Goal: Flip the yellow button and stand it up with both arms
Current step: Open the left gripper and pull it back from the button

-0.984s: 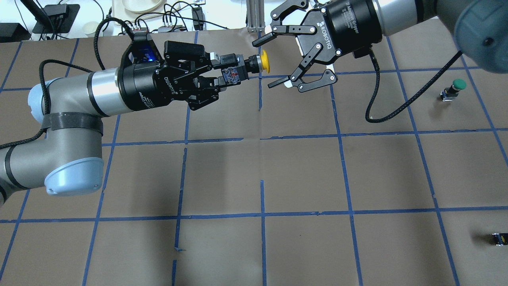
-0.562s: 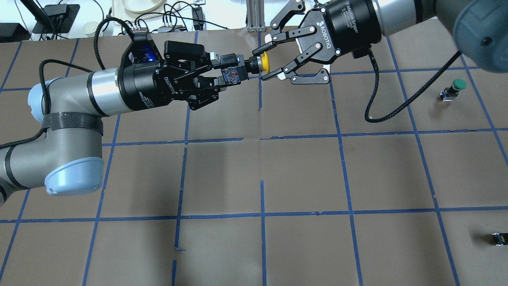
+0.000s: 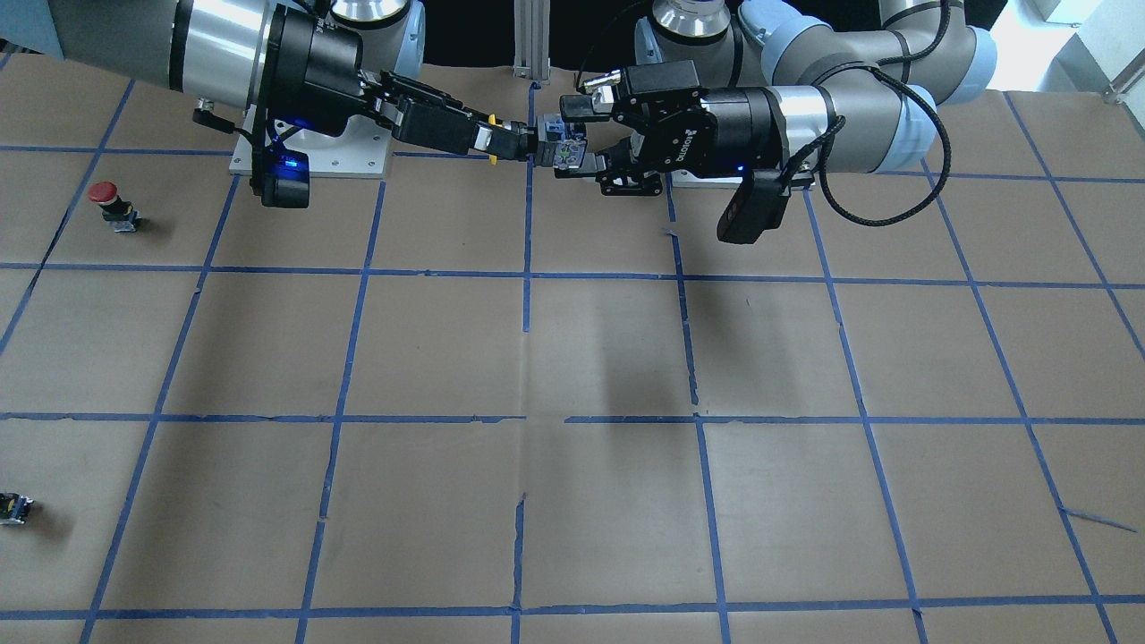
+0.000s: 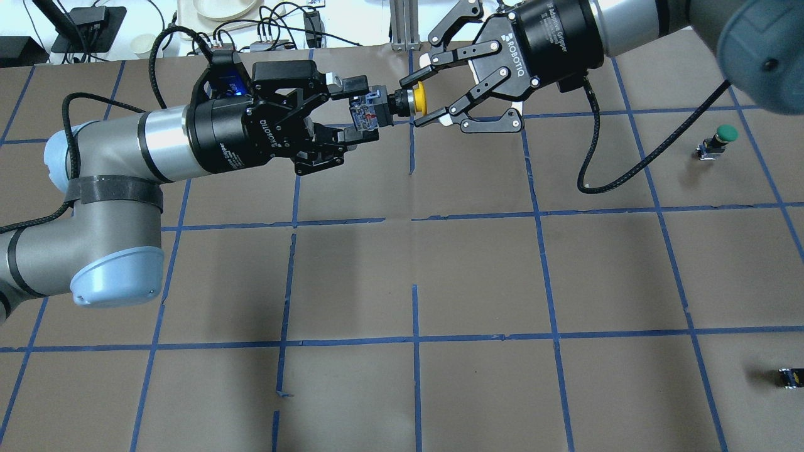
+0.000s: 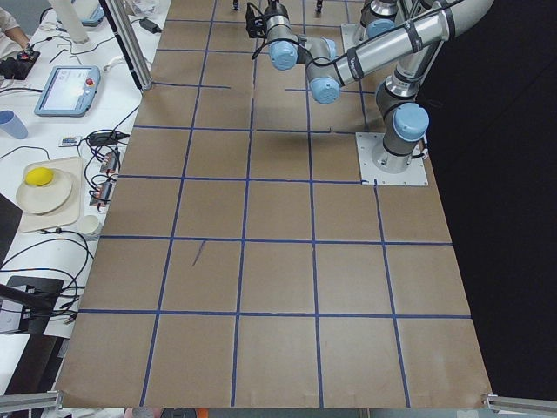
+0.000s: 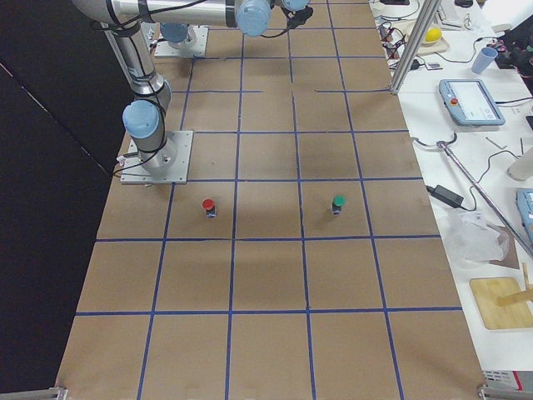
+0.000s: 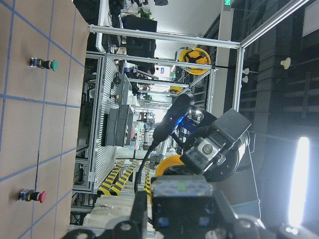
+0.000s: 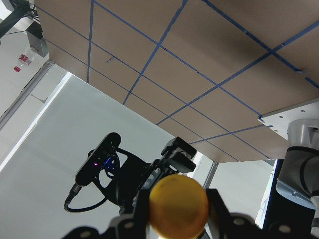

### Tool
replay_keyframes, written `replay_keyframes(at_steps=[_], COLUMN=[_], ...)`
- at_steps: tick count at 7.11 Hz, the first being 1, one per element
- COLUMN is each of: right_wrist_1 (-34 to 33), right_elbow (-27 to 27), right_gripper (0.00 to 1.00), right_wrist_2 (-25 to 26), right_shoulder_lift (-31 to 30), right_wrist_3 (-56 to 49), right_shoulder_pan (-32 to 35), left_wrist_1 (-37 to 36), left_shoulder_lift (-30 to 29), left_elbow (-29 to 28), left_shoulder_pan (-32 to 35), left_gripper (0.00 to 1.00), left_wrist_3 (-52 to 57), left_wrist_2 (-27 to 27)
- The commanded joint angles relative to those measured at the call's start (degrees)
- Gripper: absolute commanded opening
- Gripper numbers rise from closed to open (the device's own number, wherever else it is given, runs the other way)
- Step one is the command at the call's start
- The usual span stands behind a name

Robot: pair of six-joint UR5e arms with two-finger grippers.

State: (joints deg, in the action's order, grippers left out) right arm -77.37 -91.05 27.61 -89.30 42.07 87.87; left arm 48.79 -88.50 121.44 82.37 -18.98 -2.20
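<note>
The yellow button (image 4: 419,99) is held level in the air, its yellow cap toward my right arm and its black and grey body (image 4: 367,113) toward my left. My right gripper (image 4: 421,99) is shut on the cap, one finger on each side; the right wrist view shows the cap (image 8: 178,204) between its fingers. My left gripper (image 4: 361,108) is open, its fingers spread on either side of the body and apart from it. In the front view the body (image 3: 559,148) sits between the left gripper (image 3: 580,132) and the right gripper (image 3: 501,143).
A green-capped button (image 4: 722,139) stands on the brown table at the far right. A red-capped button (image 3: 107,201) stands near my right arm's base. Its dark body shows at the right edge of the top view. Cables and clutter lie beyond the table's far edge.
My right gripper moved in and shut on the yellow cap. Then my left gripper's fingers opened off the button's body. The button has stayed in place.
</note>
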Motion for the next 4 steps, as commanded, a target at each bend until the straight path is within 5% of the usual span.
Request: replay_keyframes(at_steps=[1, 3, 4], right_wrist_1=[-0.1, -1.1, -0.9], right_elbow=[0.1, 0.1, 0.1], right_gripper=[0.08, 0.05, 0.05], right_wrist_2=[0.8, 5.8, 10.0], right_shoulder_lift=[0.0, -0.1, 0.1], right_wrist_3=[0.1, -1.3, -5.2], right_shoulder_pan=[-0.9, -4.7, -7.9], left_wrist_1=[-0.2, -1.9, -2.0], left_shoulder_lift=[0.3, 0.0, -0.7], left_elbow=[-0.5, -5.5, -8.6], left_shoulder_pan=[-0.1, -2.2, -2.8], left_gripper=[1.00, 1.00, 1.00], left_wrist_3=[-1.3, -5.9, -6.3], left_wrist_2=[0.5, 3.4, 12.2])
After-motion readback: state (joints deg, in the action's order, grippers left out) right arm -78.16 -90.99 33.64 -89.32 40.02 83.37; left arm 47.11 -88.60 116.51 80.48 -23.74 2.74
